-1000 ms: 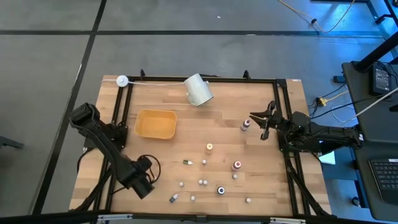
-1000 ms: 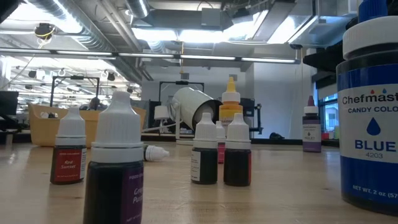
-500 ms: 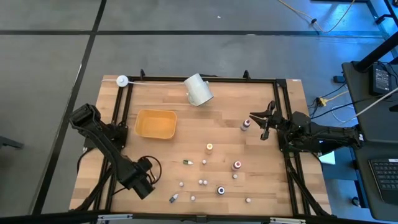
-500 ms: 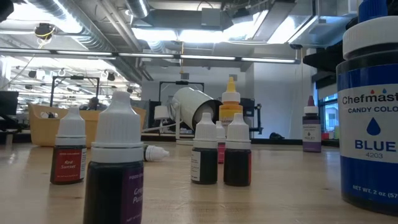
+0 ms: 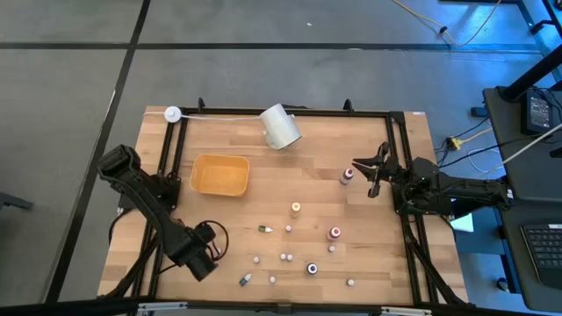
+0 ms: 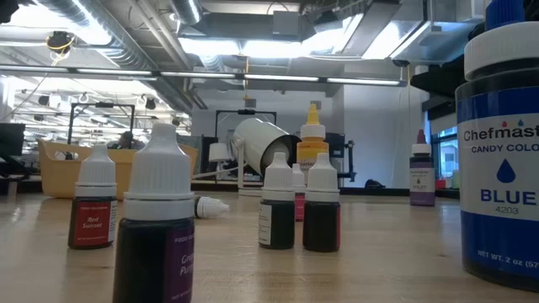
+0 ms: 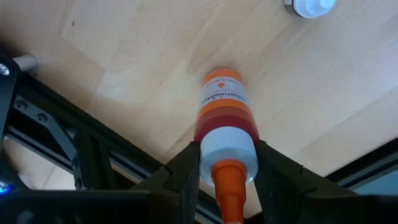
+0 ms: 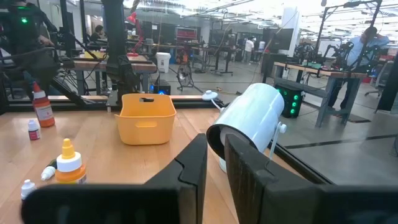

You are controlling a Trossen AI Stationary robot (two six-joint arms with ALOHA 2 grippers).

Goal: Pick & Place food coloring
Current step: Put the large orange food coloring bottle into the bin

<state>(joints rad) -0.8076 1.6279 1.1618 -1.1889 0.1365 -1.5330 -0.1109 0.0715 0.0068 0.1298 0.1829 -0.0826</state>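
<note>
You are reading the big bottle (image 6: 501, 143) closest to the low camera first: its blue label is showing "Chefmast", "CANDY COLO", "BLUE", "4203" and "NET WT. 2 oz", the longer lines cut off by the frame edge. A small white-capped bottle (image 6: 93, 206) is wearing a red label reading "Red Sunset". The dark bottle (image 6: 158, 227) in front of it is carrying a purple label with writing too partial to read.

Your left claw (image 7: 227, 154) is sitting clamped on an orange-capped bottle (image 7: 222, 106), its fingers (image 7: 186, 171) pressing the white collar from both sides, just above the desk (image 5: 228, 219). The brand print on that bottle's orange label is running upside down, and you cannot read it surely.

Your right claw (image 5: 363, 177) is hovering at the desk's right edge with its fingers a narrow gap apart and nothing between them. A dark-red-capped bottle (image 5: 348, 175) is standing just beside its tips, apart from them. The other food coloring bottles (image 5: 296, 207) are standing and lying scattered over the desk between the two claws, well apart from the right one. The yellow tray (image 5: 219, 175) and the tipped white lamp (image 5: 281, 127) are lying ahead of the right claw, the lamp nearer.
</note>
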